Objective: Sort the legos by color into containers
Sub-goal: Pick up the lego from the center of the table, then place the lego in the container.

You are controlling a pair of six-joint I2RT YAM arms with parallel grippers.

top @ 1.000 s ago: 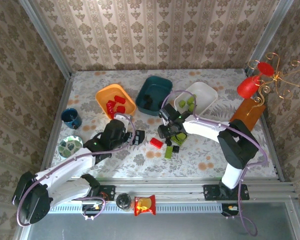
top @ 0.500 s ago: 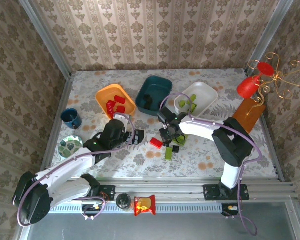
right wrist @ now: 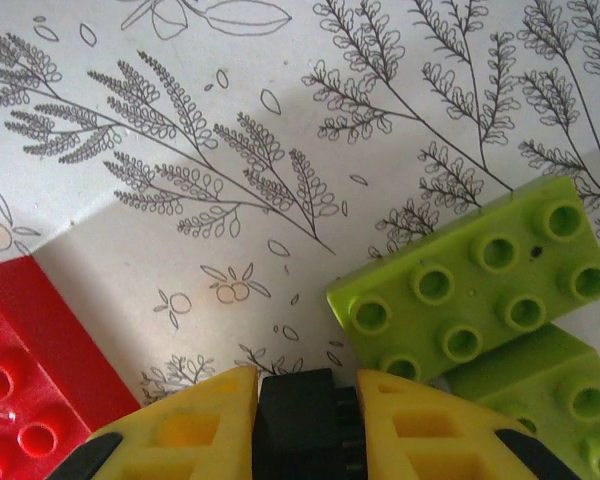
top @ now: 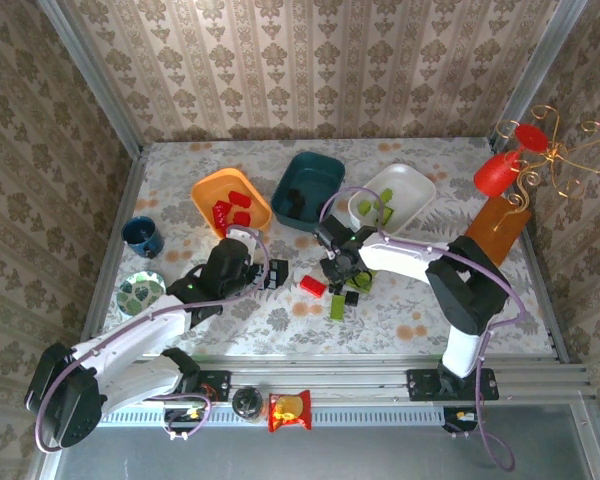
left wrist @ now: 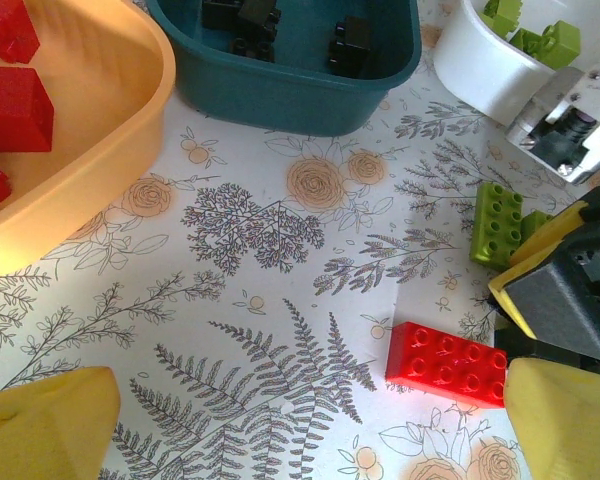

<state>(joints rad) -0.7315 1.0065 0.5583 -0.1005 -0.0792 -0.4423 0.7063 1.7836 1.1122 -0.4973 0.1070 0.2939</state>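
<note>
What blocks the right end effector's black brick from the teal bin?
Nothing visible does. The right end effector is shut on the small black plastic brick; bare floral tabletop lies between it and the dark teal plastic bin.

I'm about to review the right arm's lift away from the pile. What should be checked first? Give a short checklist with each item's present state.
1. Grip: right gripper shut on the black lego: ok.
2. Neighbours: lime green legos free of the closed fingers: cannot tell, one corner sits very close.
3. Target: dark teal bin holds only black pieces, with bare floor left: ok.
4. Other arm: left gripper open and empty, off to the side of the way to the bin: ok.
</note>
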